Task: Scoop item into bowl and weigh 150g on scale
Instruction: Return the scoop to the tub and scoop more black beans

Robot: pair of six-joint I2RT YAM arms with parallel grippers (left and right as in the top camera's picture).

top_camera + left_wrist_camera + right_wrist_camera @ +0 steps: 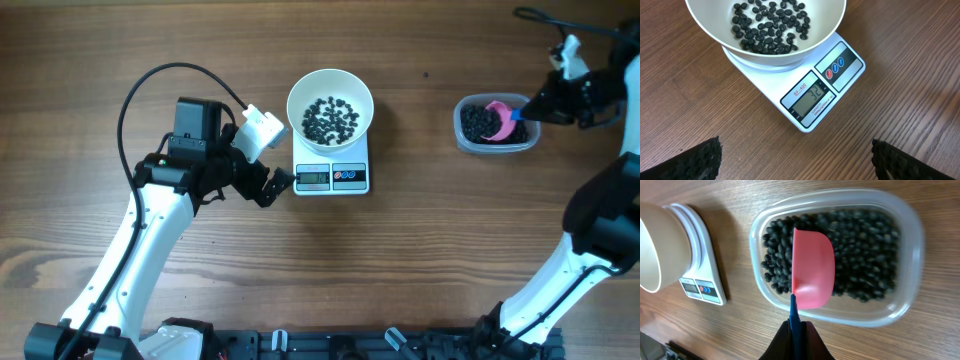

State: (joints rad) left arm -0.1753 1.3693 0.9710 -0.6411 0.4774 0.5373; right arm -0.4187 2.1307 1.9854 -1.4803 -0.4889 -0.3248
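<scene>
The left end effector stands wide open and empty, its two dark fingers well apart and well above the bench. Just ahead of it lies the scale, with the display on the edge nearest the fingers; its digits look like 32. The bowl sits on the scale's platform, beyond the display as seen from this end effector, and holds a thin, loose layer of black beans that leaves most of the white wall bare.

The right end effector is closed on the thin blue handle of a pink scoop. The scoop reaches straight out from the fingers over the clear tub, which lies directly ahead of and below them. The tub's floor is covered with more of the beans. Whether the scoop touches them cannot be told, and no beans show on its pink back. In the right wrist view, the scale and bowl lie well off to the side of this end effector, apart from the tub
</scene>
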